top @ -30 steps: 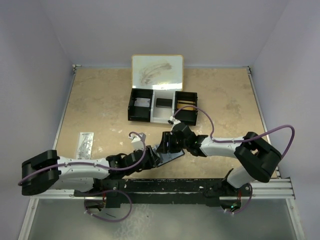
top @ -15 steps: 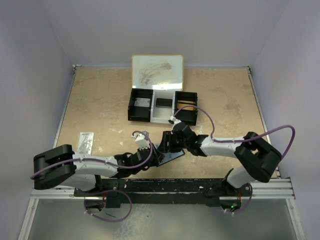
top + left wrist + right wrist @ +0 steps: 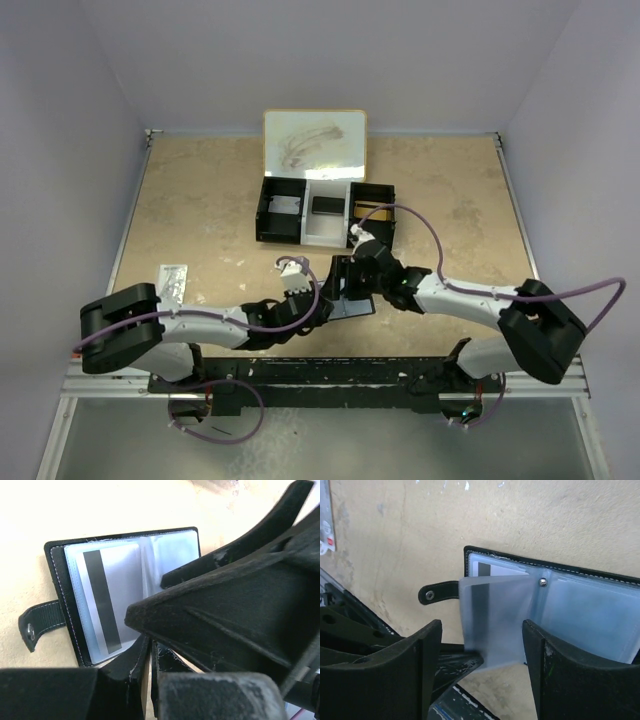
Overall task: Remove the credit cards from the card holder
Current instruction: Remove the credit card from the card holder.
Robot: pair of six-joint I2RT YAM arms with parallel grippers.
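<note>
so, 1 open card holder (image 3: 57, 580) w/ 1 striped card (image 3: 102, 600), 1 tray (image 3: 262, 210)

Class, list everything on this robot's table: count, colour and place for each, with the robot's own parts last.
table: one, beige, under everything.
tray: one, black and white, three compartments, far middle, white lid raised.
printed slip: one, grey-white, table's left side.
card holder: one, black, lying open, near middle of the table.
card: one visible, pale with black stripe, sleeved inside the card holder.
left gripper: one, black, shut, at the card holder's edge.
right gripper: one, black, open around a lifted clear sleeve.
</note>
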